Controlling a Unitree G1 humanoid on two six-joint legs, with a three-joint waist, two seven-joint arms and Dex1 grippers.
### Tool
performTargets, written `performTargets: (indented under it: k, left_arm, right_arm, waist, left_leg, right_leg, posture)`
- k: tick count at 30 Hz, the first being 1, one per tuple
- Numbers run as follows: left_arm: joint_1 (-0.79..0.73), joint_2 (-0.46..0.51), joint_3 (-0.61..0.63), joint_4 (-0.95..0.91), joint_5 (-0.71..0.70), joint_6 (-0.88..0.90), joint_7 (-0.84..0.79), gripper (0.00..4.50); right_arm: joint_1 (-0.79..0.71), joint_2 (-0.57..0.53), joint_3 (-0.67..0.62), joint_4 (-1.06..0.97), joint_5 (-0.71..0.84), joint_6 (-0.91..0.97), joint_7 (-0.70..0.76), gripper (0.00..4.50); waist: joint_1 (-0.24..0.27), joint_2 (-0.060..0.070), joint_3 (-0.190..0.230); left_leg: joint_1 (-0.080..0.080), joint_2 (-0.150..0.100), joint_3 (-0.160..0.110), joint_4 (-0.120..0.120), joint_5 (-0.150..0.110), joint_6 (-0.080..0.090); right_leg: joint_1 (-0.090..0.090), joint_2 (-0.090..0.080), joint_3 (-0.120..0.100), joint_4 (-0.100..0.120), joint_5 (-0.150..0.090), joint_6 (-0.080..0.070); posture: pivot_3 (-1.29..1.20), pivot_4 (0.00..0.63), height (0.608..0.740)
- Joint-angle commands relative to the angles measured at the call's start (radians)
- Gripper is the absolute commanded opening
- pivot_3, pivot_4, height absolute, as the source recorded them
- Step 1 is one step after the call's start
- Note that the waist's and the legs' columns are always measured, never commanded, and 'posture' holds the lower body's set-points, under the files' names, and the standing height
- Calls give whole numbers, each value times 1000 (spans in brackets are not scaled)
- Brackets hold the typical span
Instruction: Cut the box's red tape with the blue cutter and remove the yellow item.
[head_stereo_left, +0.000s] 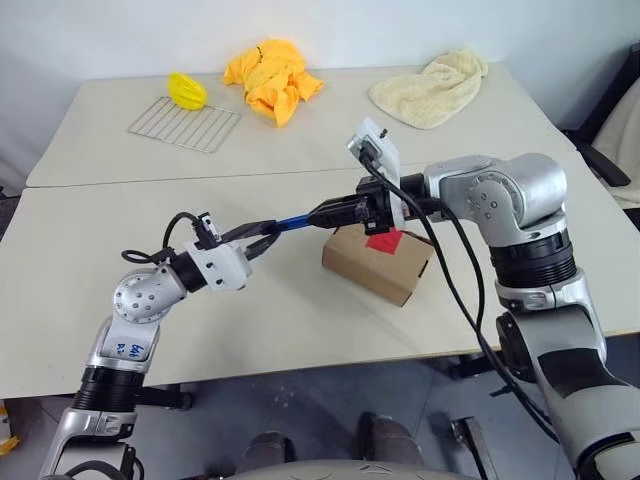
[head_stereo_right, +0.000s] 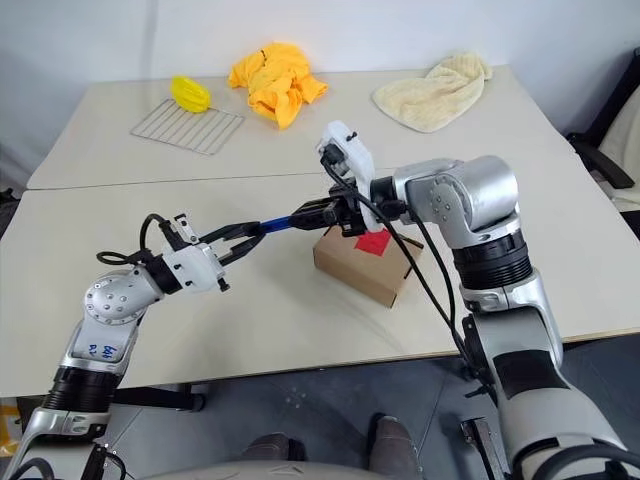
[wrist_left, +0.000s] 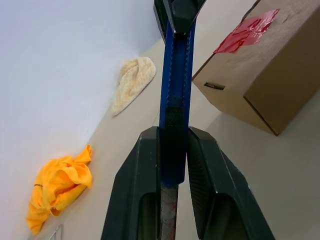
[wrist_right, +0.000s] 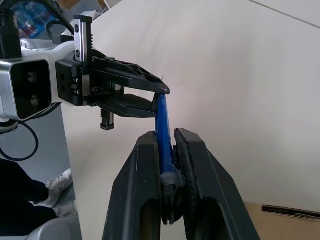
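Both hands are gripping the blue cutter (head_stereo_left: 296, 222) at once, holding it in the air above the bench (head_stereo_left: 90, 260). The left hand (head_stereo_left: 268, 238) is clenching one end, the right hand (head_stereo_left: 335, 212) is clamping the other end, fingers (wrist_right: 145, 200) pressing on both sides of the blue shaft. The cutter is spanning nearly level between them, just beside and above the box (head_stereo_left: 378, 262). The box is sitting on the bench under the right hand, the red tape (head_stereo_left: 383, 241) lying on its top face, a thin slot (wrist_left: 214, 86) showing on one side. Well apart at the far edge of the bench are lying a wire rack (head_stereo_left: 185, 124), a yellow item (head_stereo_left: 186, 90), an orange cloth (head_stereo_left: 272, 78) and a cream towel (head_stereo_left: 430, 88).
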Motion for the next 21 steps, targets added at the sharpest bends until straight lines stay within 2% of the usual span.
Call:
performTargets:
  k: [1,2,5,9,13,18,21]
  left_arm:
    - [-30,-16,28,-22,-55,114,26,435]
    - [-34,-21,34,-24,-69,149,28,1155]
    - [-34,-24,47,-41,-97,239,31,2005]
    - [-11,-8,115,-66,-203,354,7,3287]
    - [85,64,189,-138,-348,544,-89,4478]
    - [148,88,176,-259,-462,715,-148,4500]
    - [113,74,129,-295,-474,815,-130,4500]
  right_arm:
    - [-5,-9,-34,-47,26,-4,-2,149]
    - [-5,-9,-40,-49,28,-3,-9,149]
    - [-5,-14,-56,-50,28,-7,-23,149]
    - [-9,-61,-101,-39,13,-35,-45,149]
    - [0,-169,-181,-15,-9,-74,-68,149]
    - [37,-245,-248,-25,2,-74,-92,149]
    - [76,-285,-276,-55,5,-62,-103,149]
  waist:
    - [-1,0,0]
    - [0,0,0]
    - [-1,0,0]
    - [-1,0,0]
    - [0,0,0]
    - [3,0,0]
    - [5,0,0]
  left_leg:
    - [0,0,0,0,0,0]
    - [0,0,0,0,0,0]
    - [0,0,0,1,0,0]
    - [0,0,0,1,0,0]
    - [0,0,-1,0,0,0]
    - [-1,0,0,0,0,0]
    - [-1,0,0,0,0,0]
  right_leg:
    - [0,0,0,0,0,0]
    - [0,0,0,0,0,0]
    - [0,0,0,0,0,0]
    - [0,0,0,0,0,0]
    - [0,0,0,0,0,0]
    - [0,0,0,-1,0,0]
    - [0,0,0,-1,0,0]
  posture:
    - [0,150,740]
    - [0,150,740]
    - [0,150,740]
    - [0,150,740]
    - [0,150,740]
    - [0,150,740]
    - [0,150,740]
